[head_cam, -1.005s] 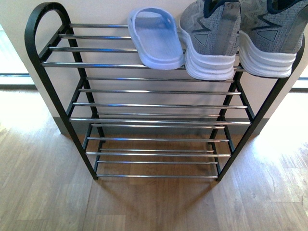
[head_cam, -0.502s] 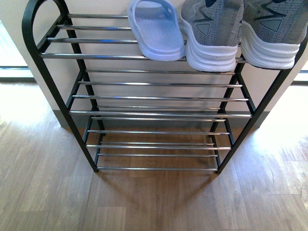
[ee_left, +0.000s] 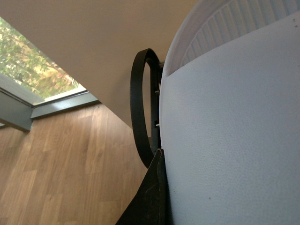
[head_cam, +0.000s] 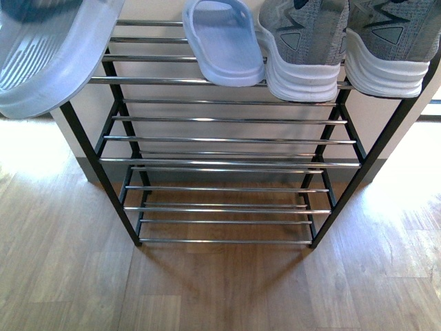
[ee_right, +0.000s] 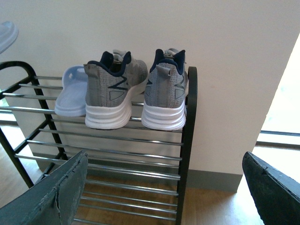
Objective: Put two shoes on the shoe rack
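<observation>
The floor (head_cam: 207,296) is pale wood-look plank, with bright light falling on it at both sides. Behind the rack (head_cam: 227,163) stands a plain cream wall (ee_right: 234,47) with a grey skirting, and the left wrist view shows a low window (ee_left: 33,75) with green leaves outside.

The rack has a black metal frame with a rounded loop at its left end and tiers of thin, shiny silver rods. On its top tier, from left to right, stand one pale blue slide (head_cam: 222,43), smooth rubber with a wide strap, and two grey knit sneakers (head_cam: 306,48) (head_cam: 393,45) with thick ribbed white soles and navy collars, heels toward the robot. The three sit side by side, just beside one another.

A second slide (head_cam: 48,58) is at the upper left of the front view, close to the camera, tilted, its grooved sole showing, in front of the rack's left end. Half a second ago it was not in that view and the rack's loop was uncovered. The rack and the three shoes have not shifted.

In the left wrist view this slide fills the right side; the left jaws grip it. The right gripper (ee_right: 164,197) has its dark jaws spread wide, holding nothing.
</observation>
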You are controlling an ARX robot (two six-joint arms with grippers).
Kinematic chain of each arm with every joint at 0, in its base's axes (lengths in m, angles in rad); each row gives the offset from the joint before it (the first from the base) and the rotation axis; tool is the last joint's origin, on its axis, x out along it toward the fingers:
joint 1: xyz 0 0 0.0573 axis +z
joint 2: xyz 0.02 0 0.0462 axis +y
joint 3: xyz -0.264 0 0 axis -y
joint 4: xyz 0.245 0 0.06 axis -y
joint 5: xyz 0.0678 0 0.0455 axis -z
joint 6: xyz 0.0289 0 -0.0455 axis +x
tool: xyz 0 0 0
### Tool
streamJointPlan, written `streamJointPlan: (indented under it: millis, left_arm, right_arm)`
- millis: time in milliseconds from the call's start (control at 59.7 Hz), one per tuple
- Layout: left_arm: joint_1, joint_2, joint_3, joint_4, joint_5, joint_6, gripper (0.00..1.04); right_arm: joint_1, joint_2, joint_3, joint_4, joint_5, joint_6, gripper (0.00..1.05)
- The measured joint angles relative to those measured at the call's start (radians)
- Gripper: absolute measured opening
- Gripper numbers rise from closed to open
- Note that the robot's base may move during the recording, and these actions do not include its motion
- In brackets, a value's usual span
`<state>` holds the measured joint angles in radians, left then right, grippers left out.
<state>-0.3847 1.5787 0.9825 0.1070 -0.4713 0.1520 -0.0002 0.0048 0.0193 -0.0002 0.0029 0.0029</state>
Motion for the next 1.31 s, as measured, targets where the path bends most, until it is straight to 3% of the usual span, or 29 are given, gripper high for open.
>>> streamJointPlan:
  millis: [251,402,519,938,1005,1105,1306]
  left_arm:
    - [0.002,0.029,0.053,-0.054,-0.032,-0.077,0.02]
    - [-0.055,0.036,0.056,-0.040,-0.098,-0.090,0.02]
    - [-0.129,-0.012,-0.007,-0.014,-0.160,-0.100,0.02]
    - [-0.234,-0.314,-0.289,-0.077,-0.362,-0.235,0.02]
    - [-0.203,-0.414,-0.357,-0.076,-0.309,-0.244,0.02]
    - [-0.159,-0.451,-0.381,-0.077,-0.325,-0.252,0.02]
    - [-0.161,-0.453,-0.382,-0.077,-0.312,-0.254,0.02]
  right_arm:
    - [0.000,0.000,0.000,0.000,0.000,0.000,0.96]
    - [0.000,0.000,0.000,0.000,0.000,0.000,0.96]
    - [0.000,0.000,0.000,0.000,0.000,0.000,0.96]
    - [0.000,0.000,0.000,0.000,0.000,0.000,0.96]
    - [0.000,0.000,0.000,0.000,0.000,0.000,0.96]
    - [0.000,0.000,0.000,0.000,0.000,0.000,0.96]
    - [0.000,0.000,0.000,0.000,-0.002,0.000,0.96]
